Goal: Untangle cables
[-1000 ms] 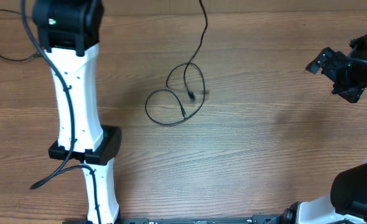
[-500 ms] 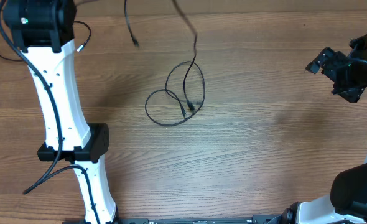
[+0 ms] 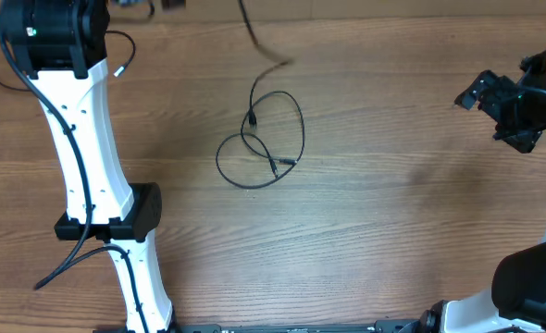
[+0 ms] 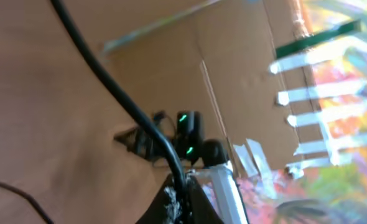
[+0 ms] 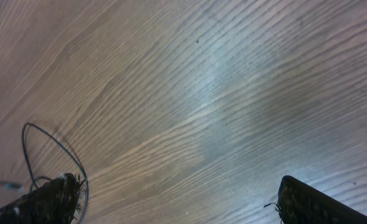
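While aloft at far left, left hand (image 4: pixel 178 198) clenched on a cable (image 4: pixel 118 102); right hand (image 5: pixel 174 193) released.

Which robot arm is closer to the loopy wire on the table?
Left. The left arm stands close beside the wire; the right arm is much farther away, opposite side.

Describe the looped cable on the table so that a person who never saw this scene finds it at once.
On the wooden table, look at the middle. There lies a thin black cable curled into two overlapping loops. Unlike the other cable running off the far edge, it lies loose, with no gripper on it.
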You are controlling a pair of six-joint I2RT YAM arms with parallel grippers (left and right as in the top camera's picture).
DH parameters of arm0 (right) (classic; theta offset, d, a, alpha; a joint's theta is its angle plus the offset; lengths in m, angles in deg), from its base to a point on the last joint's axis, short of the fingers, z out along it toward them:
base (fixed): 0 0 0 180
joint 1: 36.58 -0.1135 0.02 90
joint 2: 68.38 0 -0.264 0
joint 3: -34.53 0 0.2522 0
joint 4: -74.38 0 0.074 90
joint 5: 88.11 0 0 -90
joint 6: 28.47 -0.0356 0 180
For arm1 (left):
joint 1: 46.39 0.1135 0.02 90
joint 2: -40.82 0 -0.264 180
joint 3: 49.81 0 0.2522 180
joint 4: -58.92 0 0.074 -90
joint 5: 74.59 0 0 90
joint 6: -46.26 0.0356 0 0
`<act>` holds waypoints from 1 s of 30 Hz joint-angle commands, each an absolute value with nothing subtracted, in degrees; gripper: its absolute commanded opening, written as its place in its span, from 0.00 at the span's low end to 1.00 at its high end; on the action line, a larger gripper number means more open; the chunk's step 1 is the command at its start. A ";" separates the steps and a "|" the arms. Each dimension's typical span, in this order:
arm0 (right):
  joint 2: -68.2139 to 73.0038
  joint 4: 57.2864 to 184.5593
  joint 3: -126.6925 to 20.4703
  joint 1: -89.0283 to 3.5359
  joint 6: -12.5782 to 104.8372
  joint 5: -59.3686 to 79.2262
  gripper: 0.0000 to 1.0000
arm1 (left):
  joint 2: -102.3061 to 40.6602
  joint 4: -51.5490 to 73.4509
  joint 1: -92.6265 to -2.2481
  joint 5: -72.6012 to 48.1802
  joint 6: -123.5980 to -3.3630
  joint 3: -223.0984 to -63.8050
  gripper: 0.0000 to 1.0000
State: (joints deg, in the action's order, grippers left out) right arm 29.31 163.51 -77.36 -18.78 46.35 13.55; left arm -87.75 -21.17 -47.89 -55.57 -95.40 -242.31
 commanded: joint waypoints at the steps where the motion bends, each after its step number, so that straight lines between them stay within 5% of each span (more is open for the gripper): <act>1: 29.42 163.27 -77.49 -18.82 46.59 13.52 1.00 | -87.31 -36.53 -48.19 -50.44 -75.82 -242.55 0.04; 5: 29.42 163.27 -77.49 -18.82 46.59 13.55 1.00 | -87.31 -51.66 -48.28 -32.95 -67.49 -242.44 0.04; 8: 29.42 163.27 -77.49 -18.82 46.59 13.52 1.00 | -87.31 -51.64 -48.76 -31.99 -59.21 -242.16 0.04; 30: 29.42 163.27 -77.49 -18.82 46.59 13.52 1.00 | -87.31 -51.64 -48.32 16.77 -60.26 -227.73 0.04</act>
State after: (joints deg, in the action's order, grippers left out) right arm 29.31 163.42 -77.36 -18.78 46.37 13.50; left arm -87.77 -51.48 -48.65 7.90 -61.92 -231.95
